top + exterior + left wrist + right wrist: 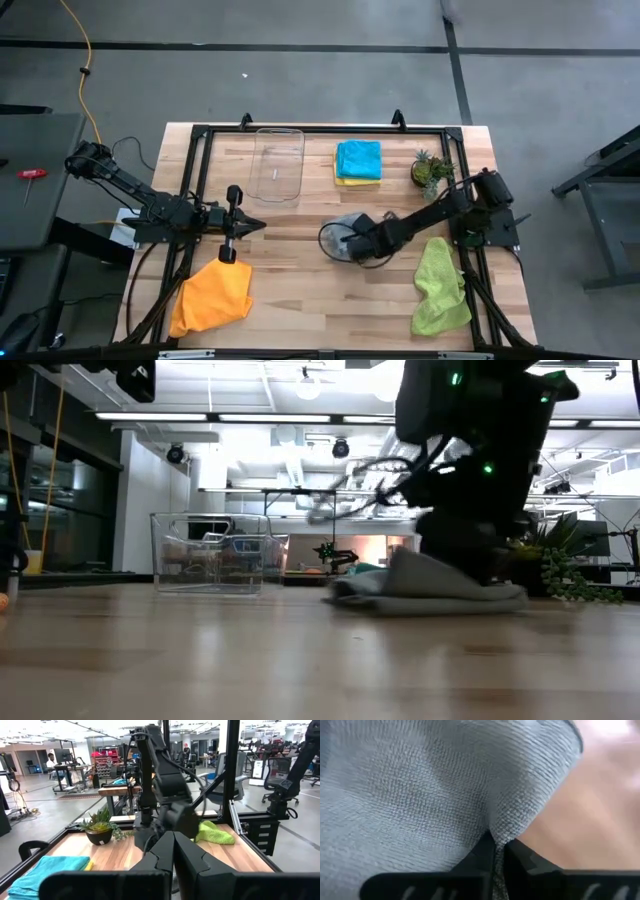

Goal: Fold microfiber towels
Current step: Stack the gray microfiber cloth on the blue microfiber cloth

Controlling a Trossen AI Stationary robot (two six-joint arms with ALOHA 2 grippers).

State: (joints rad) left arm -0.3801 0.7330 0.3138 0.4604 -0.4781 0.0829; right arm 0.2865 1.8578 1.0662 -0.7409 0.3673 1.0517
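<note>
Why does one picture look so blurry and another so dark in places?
Right wrist view: the camera is pressed close to the grey towel, so the wood behind blurs. Low view: bright ceiling lights behind leave the right arm a dark silhouette, and the table shows a soft sheen. High view: evenly lit, with faint shadows.

Bare wood btwn orange towel, lime towel.
</note>
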